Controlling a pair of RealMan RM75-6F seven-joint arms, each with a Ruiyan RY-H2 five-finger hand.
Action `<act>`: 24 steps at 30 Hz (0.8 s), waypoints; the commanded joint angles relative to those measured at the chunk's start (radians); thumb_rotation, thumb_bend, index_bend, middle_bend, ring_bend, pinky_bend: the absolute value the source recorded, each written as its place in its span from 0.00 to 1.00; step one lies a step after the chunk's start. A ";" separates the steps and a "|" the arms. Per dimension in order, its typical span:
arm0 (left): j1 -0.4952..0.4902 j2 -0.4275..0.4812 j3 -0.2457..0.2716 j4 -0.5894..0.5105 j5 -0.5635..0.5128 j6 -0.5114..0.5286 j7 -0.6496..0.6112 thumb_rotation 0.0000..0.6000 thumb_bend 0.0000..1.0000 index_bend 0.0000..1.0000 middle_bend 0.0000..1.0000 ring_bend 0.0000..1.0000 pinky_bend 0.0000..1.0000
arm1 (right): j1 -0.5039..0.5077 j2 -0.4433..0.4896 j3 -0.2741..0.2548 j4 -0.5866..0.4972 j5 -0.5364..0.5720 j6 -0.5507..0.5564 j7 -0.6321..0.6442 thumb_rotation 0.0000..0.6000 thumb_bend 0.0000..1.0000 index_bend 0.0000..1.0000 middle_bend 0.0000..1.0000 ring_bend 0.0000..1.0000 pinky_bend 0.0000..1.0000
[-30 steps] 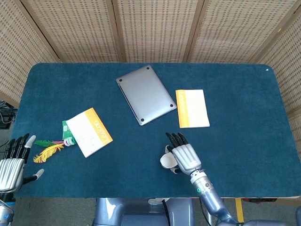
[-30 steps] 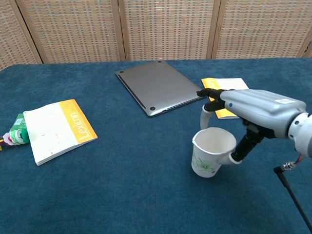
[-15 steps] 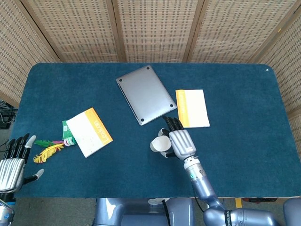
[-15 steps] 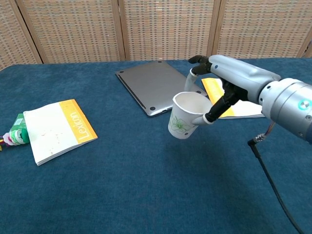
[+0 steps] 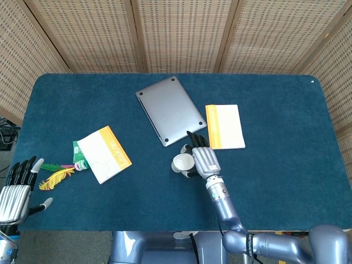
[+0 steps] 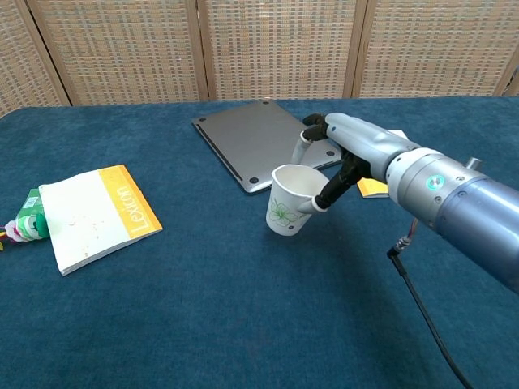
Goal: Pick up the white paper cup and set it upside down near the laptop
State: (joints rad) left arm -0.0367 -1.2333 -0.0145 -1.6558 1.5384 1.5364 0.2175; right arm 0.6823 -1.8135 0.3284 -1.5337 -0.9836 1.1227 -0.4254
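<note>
Cup: white paper, green leaf print on its side, mouth tilted up and toward the camera; the inside shows white, with nothing seen in it. Held by the right hand, thumb on the side wall below the rim and fingers curled behind the wall. It sits just off the laptop's near corner, over the table; whether its base touches the cloth cannot be told.

Laptop: grey, closed, underside up with feet showing, set at an angle at table centre.

Booklet: orange and white, just right of the laptop, lying flat. In the chest view the right hand covers most of it.

Notebook: white with an orange band, left of centre, flat.

Green packet: touching the notebook's left edge.

Feathers: yellow, green and pink, left of the packet; seen in the head view only.

Left hand: at the table's near left corner, fingers straight and apart, holding nothing; head view only.

Table: dark blue cloth, wicker screens behind.

Head view shows the cup from above as a round open rim beside the right hand. Chest view alone shows the leaf print and a black cable hanging under the right forearm.
</note>
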 commanded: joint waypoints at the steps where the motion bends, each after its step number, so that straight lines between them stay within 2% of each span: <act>1: 0.000 0.001 0.000 0.000 0.001 0.001 -0.001 1.00 0.15 0.00 0.00 0.00 0.00 | 0.007 -0.015 0.002 0.028 0.007 -0.005 0.014 1.00 0.29 0.43 0.04 0.00 0.00; 6: 0.001 0.004 -0.002 -0.001 -0.001 0.004 -0.007 1.00 0.15 0.00 0.00 0.00 0.00 | 0.011 -0.022 -0.009 0.073 0.021 -0.018 0.020 1.00 0.29 0.43 0.04 0.00 0.00; 16: 0.003 0.006 0.001 -0.006 0.005 0.008 -0.008 1.00 0.15 0.00 0.00 0.00 0.00 | -0.004 0.017 -0.025 0.067 0.049 -0.009 -0.008 1.00 0.29 0.41 0.00 0.00 0.00; 24: 0.002 0.007 0.005 -0.008 0.009 0.006 -0.007 1.00 0.15 0.00 0.00 0.00 0.00 | -0.023 0.070 -0.053 0.034 0.077 0.013 -0.076 1.00 0.29 0.22 0.00 0.00 0.00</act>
State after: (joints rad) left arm -0.0344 -1.2264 -0.0101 -1.6636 1.5474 1.5430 0.2106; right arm 0.6640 -1.7491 0.2793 -1.4923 -0.9121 1.1333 -0.4986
